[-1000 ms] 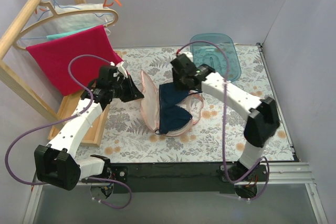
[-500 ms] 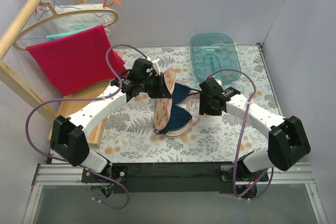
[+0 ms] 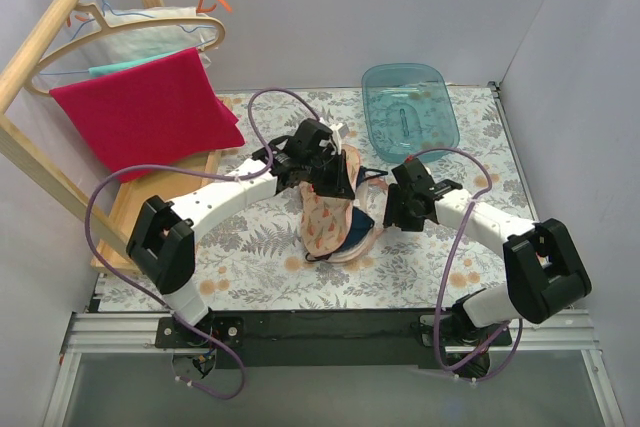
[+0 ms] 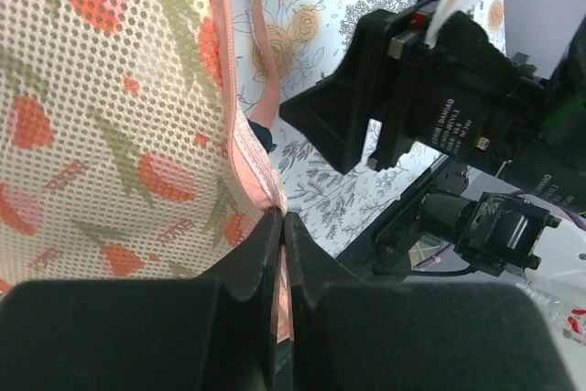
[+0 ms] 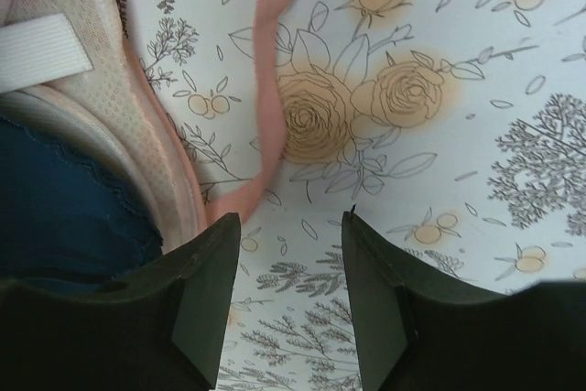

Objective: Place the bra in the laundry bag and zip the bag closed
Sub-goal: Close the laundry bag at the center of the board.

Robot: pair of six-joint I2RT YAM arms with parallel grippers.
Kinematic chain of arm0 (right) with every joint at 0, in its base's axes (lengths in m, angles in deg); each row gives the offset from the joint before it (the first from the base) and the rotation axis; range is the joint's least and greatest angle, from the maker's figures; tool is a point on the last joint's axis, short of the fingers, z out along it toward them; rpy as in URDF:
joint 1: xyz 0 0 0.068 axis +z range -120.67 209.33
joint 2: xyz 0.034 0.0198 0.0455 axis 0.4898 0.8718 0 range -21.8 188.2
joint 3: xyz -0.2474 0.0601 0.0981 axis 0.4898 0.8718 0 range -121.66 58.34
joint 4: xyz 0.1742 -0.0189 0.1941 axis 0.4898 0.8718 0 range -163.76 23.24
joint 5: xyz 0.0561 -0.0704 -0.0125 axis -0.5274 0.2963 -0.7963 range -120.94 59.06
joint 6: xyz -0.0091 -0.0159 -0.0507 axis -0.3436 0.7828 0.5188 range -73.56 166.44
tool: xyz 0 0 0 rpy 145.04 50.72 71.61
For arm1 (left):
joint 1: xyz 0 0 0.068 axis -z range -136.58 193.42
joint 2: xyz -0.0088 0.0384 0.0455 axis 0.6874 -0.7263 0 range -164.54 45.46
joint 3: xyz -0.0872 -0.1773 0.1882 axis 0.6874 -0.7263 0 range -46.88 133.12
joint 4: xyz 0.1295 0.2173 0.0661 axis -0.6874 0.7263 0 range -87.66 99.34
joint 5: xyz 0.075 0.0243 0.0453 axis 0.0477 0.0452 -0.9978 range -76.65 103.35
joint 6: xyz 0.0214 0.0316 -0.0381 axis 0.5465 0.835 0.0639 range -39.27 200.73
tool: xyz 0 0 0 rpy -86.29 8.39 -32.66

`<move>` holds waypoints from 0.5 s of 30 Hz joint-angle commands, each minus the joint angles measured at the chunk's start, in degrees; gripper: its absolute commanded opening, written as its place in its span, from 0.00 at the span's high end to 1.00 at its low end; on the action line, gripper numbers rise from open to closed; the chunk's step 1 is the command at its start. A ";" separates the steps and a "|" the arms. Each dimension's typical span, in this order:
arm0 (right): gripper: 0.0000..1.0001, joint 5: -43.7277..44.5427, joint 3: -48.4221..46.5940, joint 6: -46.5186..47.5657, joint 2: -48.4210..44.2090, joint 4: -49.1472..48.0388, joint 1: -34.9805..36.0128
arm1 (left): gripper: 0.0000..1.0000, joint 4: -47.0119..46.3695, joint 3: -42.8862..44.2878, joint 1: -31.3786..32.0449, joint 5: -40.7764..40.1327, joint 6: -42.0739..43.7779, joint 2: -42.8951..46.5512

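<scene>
Your left claw (image 4: 282, 220), clamped on the rim of the peach-pink floral mesh laundry bag (image 3: 322, 219), has swung the flap across the dark navy fabric bra (image 3: 358, 229), which now lies beneath it. Your right claw (image 5: 291, 226), fingers apart, has backed off beside the bag. Zipping likely comes next.

Left end effector (image 4: 281, 222) pinches the laundry bag (image 4: 110, 135) by its pink edge; right end effector (image 4: 331, 125) beyond.

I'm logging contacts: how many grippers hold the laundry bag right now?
1. The left gripper is shut on the laundry bag's pink edge; the right gripper is open beside it, gripping nothing.
</scene>
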 commanded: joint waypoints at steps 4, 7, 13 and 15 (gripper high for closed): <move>0.44 -5.44 -0.34 0.17 4.74 -8.57 -1.83 | 1.00 -1.59 5.01 2.87 -2.11 -0.85 -4.92; 0.44 -6.05 -0.52 0.26 6.85 -10.23 -2.10 | 1.00 -2.11 5.45 3.31 -2.55 -1.38 -6.69; 0.44 -10.07 -0.87 0.52 10.89 -13.13 -2.18 | 1.00 -3.79 6.33 3.58 -2.90 -2.26 -9.06; 0.44 -12.20 0.09 0.44 11.42 -13.93 -2.10 | 1.00 -4.23 6.86 3.75 -2.99 -2.70 -9.85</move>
